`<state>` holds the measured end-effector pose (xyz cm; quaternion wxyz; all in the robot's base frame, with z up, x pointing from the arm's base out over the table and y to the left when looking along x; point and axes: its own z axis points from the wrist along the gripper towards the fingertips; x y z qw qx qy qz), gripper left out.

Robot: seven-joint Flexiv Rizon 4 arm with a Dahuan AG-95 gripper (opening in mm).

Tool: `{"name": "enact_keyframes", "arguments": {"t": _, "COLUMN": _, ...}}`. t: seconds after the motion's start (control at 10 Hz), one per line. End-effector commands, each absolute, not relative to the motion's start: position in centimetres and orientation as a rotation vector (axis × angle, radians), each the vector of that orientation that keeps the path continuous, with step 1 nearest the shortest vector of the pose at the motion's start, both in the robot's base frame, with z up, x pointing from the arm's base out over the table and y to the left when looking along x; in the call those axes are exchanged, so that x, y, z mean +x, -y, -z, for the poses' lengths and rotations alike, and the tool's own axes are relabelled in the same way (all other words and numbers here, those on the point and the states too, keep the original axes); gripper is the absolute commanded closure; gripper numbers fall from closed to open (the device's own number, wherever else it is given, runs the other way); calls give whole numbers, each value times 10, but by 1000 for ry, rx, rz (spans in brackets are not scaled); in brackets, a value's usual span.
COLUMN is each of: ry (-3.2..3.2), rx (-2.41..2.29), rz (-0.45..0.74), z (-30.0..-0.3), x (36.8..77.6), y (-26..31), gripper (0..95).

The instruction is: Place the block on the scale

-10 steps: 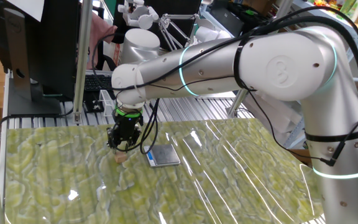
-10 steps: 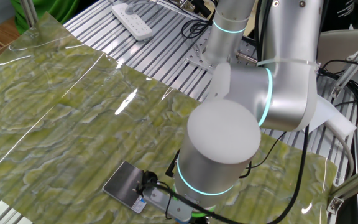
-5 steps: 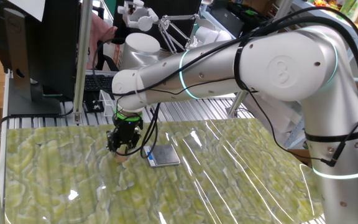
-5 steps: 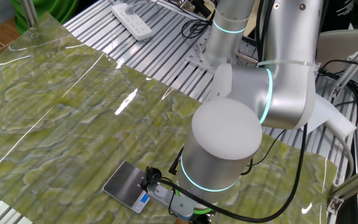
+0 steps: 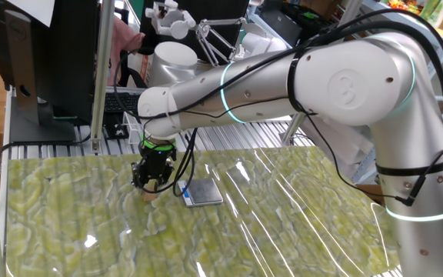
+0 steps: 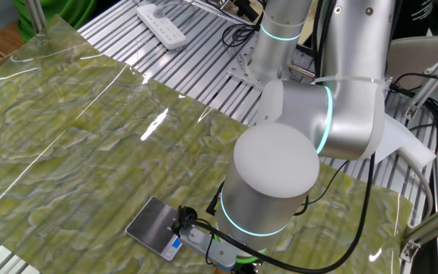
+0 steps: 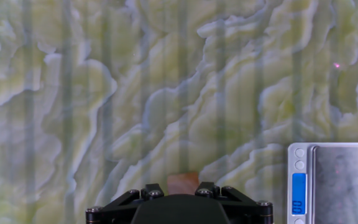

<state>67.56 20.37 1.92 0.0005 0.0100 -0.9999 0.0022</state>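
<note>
The block [image 7: 183,179], a tiny tan cube, shows at the bottom of the hand view between the finger mounts of my gripper [image 7: 180,186]. The gripper is shut on it. In one fixed view the gripper [image 5: 151,187] points straight down with the block [image 5: 151,197] at its fingertips, right at the mat's surface. The scale [image 5: 202,192] is a flat dark grey square just right of the gripper, and lies apart from it. In the hand view the scale [image 7: 344,183] has a blue display and lies at the lower right. The other fixed view shows the scale [image 6: 152,223], but the arm hides the gripper.
A green marbled mat [image 5: 283,223] covers the table. Behind it runs a slatted metal surface [image 6: 204,68] with a white power strip [image 6: 162,26]. A monitor stand and a keyboard [image 5: 118,101] are at the back left. The arm's large base [image 5: 406,154] stands at the right.
The upper arm and wrist have shifted slightly. The gripper has stayed over the same spot left of the scale with the block between its fingers.
</note>
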Motion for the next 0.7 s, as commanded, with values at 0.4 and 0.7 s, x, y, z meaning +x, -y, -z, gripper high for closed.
{"name": "enact_keyframes", "arguments": {"t": 0.4, "ry": 3134, "rx": 46, "rz": -7, "z": -19, "x": 676, "y": -203, "gripper": 950}}
{"name": "enact_keyframes", "arguments": {"t": 0.7, "ry": 3133, "rx": 49, "rz": -6, "z": -22, "x": 674, "y": -202, "gripper": 950}}
